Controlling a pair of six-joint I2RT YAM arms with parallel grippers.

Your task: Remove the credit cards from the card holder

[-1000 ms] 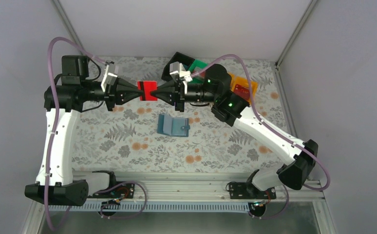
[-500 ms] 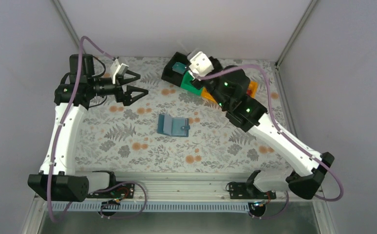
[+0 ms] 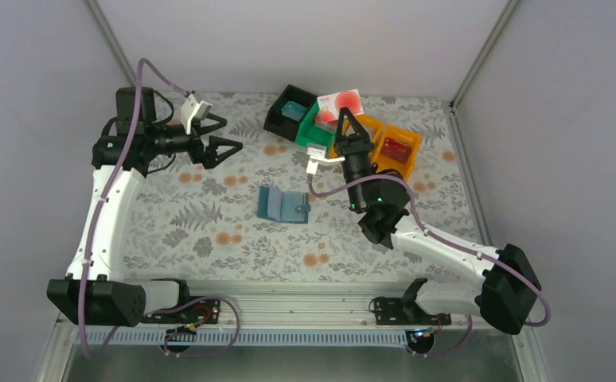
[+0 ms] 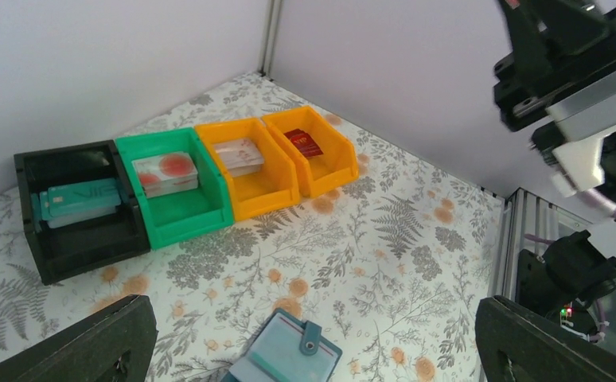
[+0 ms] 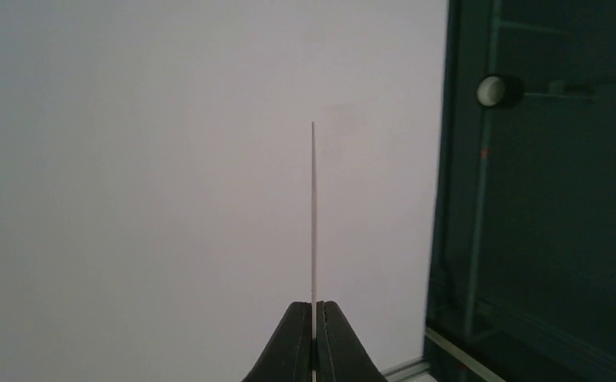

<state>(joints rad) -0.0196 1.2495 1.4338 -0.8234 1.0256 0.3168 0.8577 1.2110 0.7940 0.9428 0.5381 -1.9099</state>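
Pale red-blotched credit card (image 3: 341,102): pinching it in right tool (image 5: 314,312) over one-o'clock bins (image 4: 189,224), likely for sorting; holding left tool (image 3: 232,134) wide, empty.

Right wrist view: you see the card (image 5: 313,215) edge-on only, faces hidden; the bottom edge crops the right gripper (image 5: 313,305). Left wrist view: the bottom edge crops the wallet (image 4: 285,358) and both left fingers (image 4: 82,342). Top view: the card covers part of the green bin (image 3: 306,132) at the desk's far edge.
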